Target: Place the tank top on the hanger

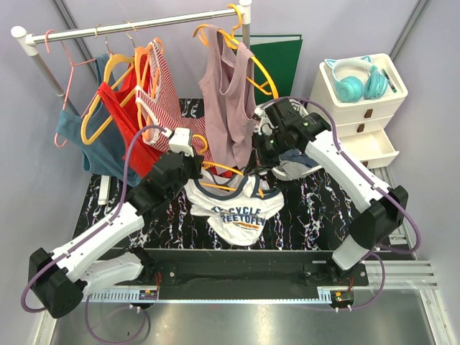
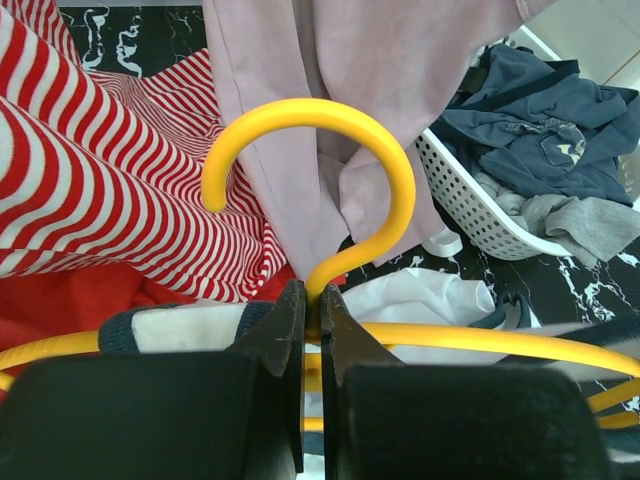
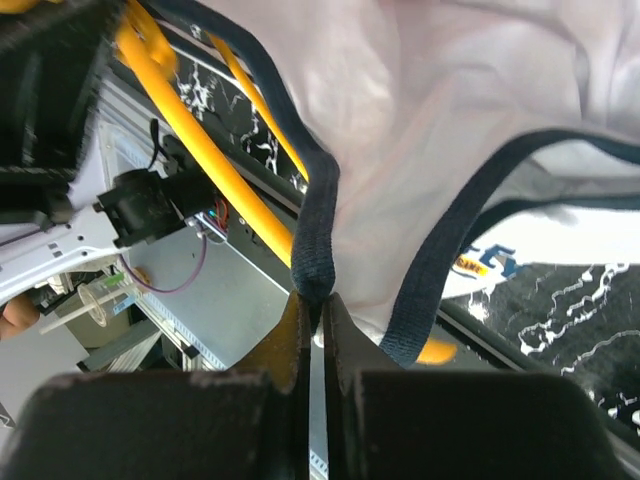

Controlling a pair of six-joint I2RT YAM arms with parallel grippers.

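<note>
The white tank top (image 1: 233, 207) with navy trim and printed lettering hangs in the middle above the black marbled table, draped over the orange-yellow hanger (image 1: 219, 169). My left gripper (image 1: 192, 149) is shut on the hanger's neck just below its hook (image 2: 330, 160); the hanger's bar (image 2: 480, 340) runs across behind the jaws. My right gripper (image 1: 260, 159) is shut on the tank top's navy shoulder trim (image 3: 315, 235), pulling it to the right; the hanger arm (image 3: 210, 150) runs under the white cloth (image 3: 430, 130).
A clothes rail (image 1: 136, 25) at the back carries a red-and-white striped top (image 1: 167, 93), a mauve-pink tank top (image 1: 228, 100), a red top, a teal garment and spare hangers. A white basket of dark clothes (image 2: 520, 150) and a white drawer unit (image 1: 363, 108) with headphones stand on the right.
</note>
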